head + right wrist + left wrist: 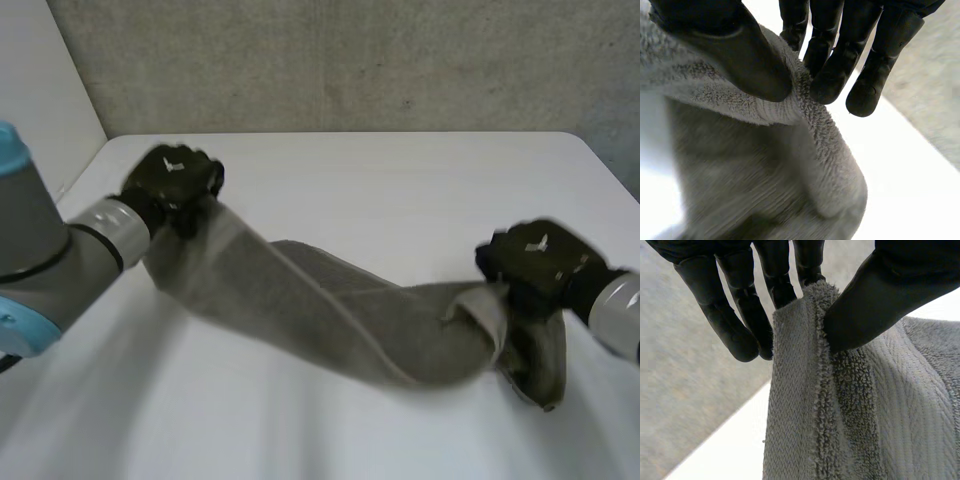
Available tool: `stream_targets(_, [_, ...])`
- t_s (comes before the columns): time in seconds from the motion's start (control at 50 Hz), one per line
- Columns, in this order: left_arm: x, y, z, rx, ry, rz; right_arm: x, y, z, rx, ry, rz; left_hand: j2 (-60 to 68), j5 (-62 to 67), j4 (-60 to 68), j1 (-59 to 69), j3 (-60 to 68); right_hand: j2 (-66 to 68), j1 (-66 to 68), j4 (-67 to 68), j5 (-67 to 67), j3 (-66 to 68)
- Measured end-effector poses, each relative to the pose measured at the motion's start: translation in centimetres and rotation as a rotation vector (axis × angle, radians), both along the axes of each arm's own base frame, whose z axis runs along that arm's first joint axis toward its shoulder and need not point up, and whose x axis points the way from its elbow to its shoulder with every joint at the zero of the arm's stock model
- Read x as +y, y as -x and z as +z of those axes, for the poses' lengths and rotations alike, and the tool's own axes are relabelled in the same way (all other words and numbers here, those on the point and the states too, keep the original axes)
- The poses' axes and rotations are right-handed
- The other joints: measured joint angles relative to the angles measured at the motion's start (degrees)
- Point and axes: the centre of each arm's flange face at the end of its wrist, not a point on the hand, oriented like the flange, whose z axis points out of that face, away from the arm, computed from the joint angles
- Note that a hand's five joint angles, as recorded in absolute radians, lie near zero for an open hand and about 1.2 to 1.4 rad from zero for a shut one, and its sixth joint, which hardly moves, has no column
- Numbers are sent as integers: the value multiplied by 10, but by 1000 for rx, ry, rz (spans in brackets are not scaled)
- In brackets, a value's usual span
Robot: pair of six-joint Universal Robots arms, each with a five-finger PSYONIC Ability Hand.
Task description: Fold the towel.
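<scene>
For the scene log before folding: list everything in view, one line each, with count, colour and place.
grey terry-cloth towel: one, grey, strung between the two hands over the table.
white table: one, white, beneath the towel.
rough concrete wall: one, grey, behind the table.
left hand: one, black, pinching one end of the towel between thumb and fingers.
right hand: one, black, pinching the other end likewise.
left arm: one, grey with light-blue cap.
right arm: one, grey.

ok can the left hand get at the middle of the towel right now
Probably not: the left hand is pinching one end of the towel, so it would have to let go first.
</scene>
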Motion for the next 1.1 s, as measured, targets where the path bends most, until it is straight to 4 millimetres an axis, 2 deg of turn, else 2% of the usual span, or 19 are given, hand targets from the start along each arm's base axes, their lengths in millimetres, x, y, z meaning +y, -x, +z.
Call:
stream_targets(0.12, [2, -10, 30, 85, 32, 53, -10, 5, 43, -92, -6, -69, 0, 0, 0, 0, 0, 0, 0, 0, 0, 0])
stream_targets(0.18, [1, -15, 35, 100, 27, 86, -12, 7, 52, -94, -44, -86, 0, 0, 0, 0, 0, 0, 0, 0, 0, 0])
stream_targets(0.34, [-20, -21, 23, 70, -47, 187, -37, 1, 42, 42, -135, -91, 0, 0, 0, 0, 0, 0, 0, 0, 0, 0])
stream_targets(0.4, [-35, -19, 19, 57, -60, 220, -54, -10, 39, 85, -103, -88, 0, 0, 0, 0, 1, 0, 0, 0, 0, 0])
stream_targets(0.46, [-55, -14, 26, 65, -30, 241, -78, -26, 43, 85, -4, -94, 0, 0, 0, 0, 1, 0, 0, 0, 0, 0])
stream_targets(0.5, [-69, -11, 40, 93, 23, 250, -97, -39, 50, 52, 98, -109, 0, 0, 0, 1, 1, 0, 0, 0, 0, 0])
stream_targets(0.56, [-86, -6, 74, 184, 133, 256, -124, -53, 70, -46, 283, -141, 0, 0, 0, 3, 2, 0, 0, 0, 0, 0])
stream_targets(0.62, [-95, -3, 117, 344, 254, 245, -144, -63, 96, -188, 474, -165, 0, 0, 0, 3, 2, 0, 0, 0, 0, 0])
stream_targets(0.64, [-96, -4, 126, 385, 278, 239, -147, -65, 102, -223, 515, -167, 0, 0, 0, 3, 2, 0, 0, 0, 0, 0])
stream_targets(0.68, [-97, -6, 158, 540, 349, 206, -149, -66, 131, -353, 661, -168, 0, 0, 0, 3, 2, 0, 0, 0, 0, 0])
stream_targets(0.74, [-93, -11, 191, 720, 411, 142, -139, -63, 164, -481, 794, -153, 2, 0, 0, 3, 2, 0, 0, 0, 0, 0])
stream_targets(0.8, [-91, -13, 204, 805, 420, 99, -129, -58, 178, -530, 827, -144, 3, 0, 0, 3, 2, 0, 0, 0, 0, 0])
stream_targets(0.84, [-92, -13, 200, 812, 396, 90, -126, -57, 175, -526, 797, -142, 3, 0, 0, 3, 3, 0, 0, 0, 0, 0])
stream_targets(0.92, [-96, -9, 165, 744, 273, 104, -122, -57, 147, -457, 629, -137, 3, 0, 0, 3, 3, 0, 0, 0, 0, 0])
stream_targets(0.96, [-98, -7, 138, 680, 196, 120, -120, -59, 127, -407, 522, -126, 3, 0, 0, 3, 3, 0, 0, 0, 0, 0])
stream_targets(1.0, [-97, -6, 99, 586, 102, 138, -116, -61, 98, -336, 392, -98, 3, 0, 0, 3, 3, 0, 0, 0, 0, 0])
stream_targets(1.04, [-95, -7, 76, 531, 53, 147, -113, -62, 80, -293, 320, -76, 3, 0, 0, 3, 3, 0, 0, 0, 0, 0])
stream_targets(1.08, [-90, -10, 43, 450, -11, 156, -107, -63, 55, -234, 231, -42, 3, 0, 0, 3, 3, 0, 0, 0, 0, 0])
stream_targets(1.1, [-83, -14, 19, 388, -51, 158, -103, -62, 39, -198, 181, -22, 3, 0, 0, 3, 3, 0, 0, 0, 0, 0])
